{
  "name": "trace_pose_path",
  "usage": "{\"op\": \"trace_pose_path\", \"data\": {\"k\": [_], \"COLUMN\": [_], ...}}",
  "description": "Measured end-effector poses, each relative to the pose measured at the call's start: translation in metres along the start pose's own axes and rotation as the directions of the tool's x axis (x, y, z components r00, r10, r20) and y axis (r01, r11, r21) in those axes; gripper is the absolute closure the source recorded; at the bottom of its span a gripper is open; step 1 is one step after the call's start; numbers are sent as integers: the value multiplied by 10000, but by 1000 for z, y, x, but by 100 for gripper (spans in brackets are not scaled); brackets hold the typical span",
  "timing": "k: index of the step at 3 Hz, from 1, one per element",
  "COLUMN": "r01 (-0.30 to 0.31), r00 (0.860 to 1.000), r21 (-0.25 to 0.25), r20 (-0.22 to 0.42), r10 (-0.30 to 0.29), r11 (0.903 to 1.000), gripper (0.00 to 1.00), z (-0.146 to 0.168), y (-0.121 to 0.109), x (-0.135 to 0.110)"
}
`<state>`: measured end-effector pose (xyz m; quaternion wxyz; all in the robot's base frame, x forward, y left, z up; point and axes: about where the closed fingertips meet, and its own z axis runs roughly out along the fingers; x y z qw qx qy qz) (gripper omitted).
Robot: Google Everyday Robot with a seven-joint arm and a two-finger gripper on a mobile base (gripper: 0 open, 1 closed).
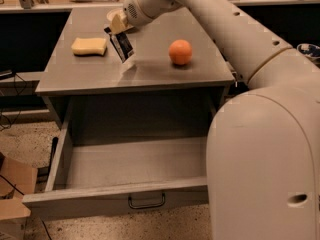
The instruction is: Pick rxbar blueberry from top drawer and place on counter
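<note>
My gripper (pixel 118 24) is over the counter (pixel 150 69), between the sponge and the orange, opening to let go of the rxbar blueberry (pixel 121 46). The dark navy bar is tilted at the fingers, its white lower end (pixel 127 64) at or just above the counter surface. The top drawer (pixel 120 196) stands pulled fully open below, its inside bare, its dark bar handle (pixel 146 202) at the front centre.
A yellow sponge (pixel 89 46) lies on the counter's left. An orange (pixel 180 52) sits on its right. My white arm and body (pixel 260 149) fill the right side. Cardboard (pixel 12 189) and cables lie on the floor at left.
</note>
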<state>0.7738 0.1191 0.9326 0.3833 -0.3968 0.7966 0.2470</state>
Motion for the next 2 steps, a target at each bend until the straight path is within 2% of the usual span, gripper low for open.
{"op": "trace_pose_path", "data": {"k": [2], "r01": [3], "r00": [10000], "r21": [-1], "r20": [-5], "r10": [-3], "r11": [10000], "gripper": [0], "z": [0], "y": [0], "x": [0]}}
